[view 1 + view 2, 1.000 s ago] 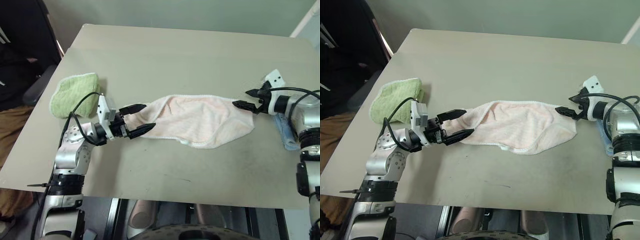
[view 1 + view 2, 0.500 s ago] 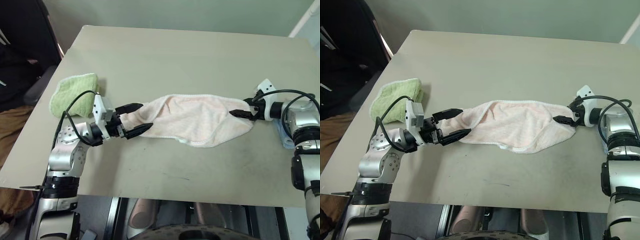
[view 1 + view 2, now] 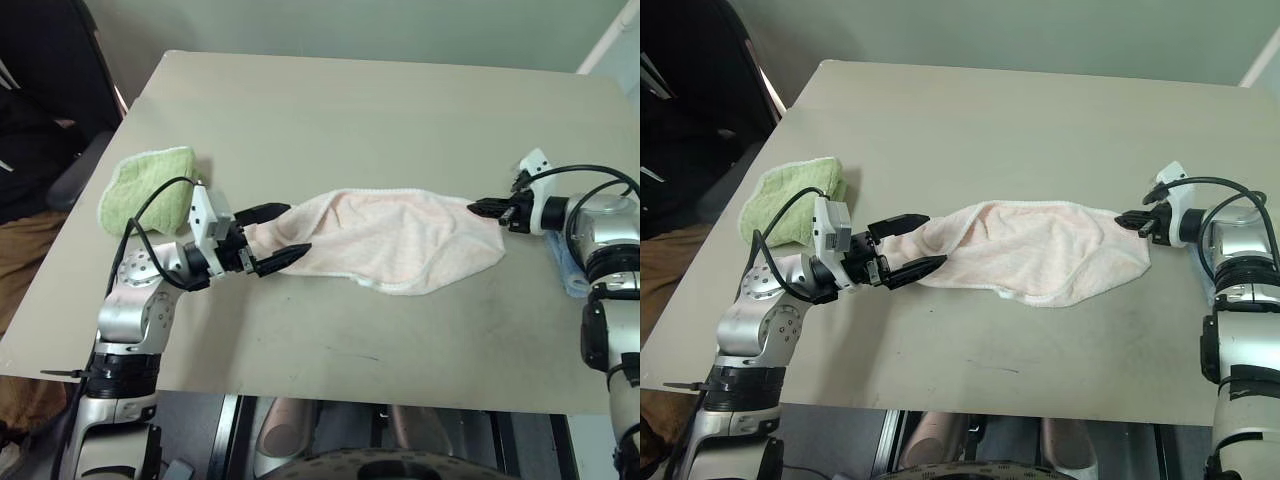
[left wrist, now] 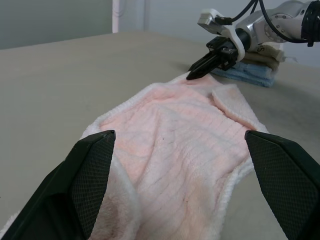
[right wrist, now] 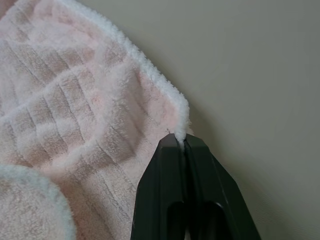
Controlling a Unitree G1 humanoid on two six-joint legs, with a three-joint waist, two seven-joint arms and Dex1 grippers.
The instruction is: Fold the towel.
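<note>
The pale pink towel (image 3: 400, 240) lies crumpled lengthwise across the middle of the table (image 3: 330, 110). My left gripper (image 3: 298, 228) is open, one finger on either side of the towel's left end. In the left wrist view its fingers (image 4: 90, 175) stand wide apart over the pink cloth (image 4: 175, 150). My right gripper (image 3: 476, 207) is shut on the white-hemmed corner at the towel's right end. The right wrist view shows the jaws (image 5: 181, 142) pinching that hem (image 5: 177, 112) just above the tabletop.
A folded light green towel (image 3: 150, 188) sits by the table's left edge, behind my left arm. Folded blue and beige cloths (image 4: 250, 75) lie at the right edge, beside my right arm. A person in dark clothes (image 3: 30, 200) is at the left of the table.
My right gripper reached in to the towel's right corner and shut on its hem. The left gripper stayed open at the towel's left end.
</note>
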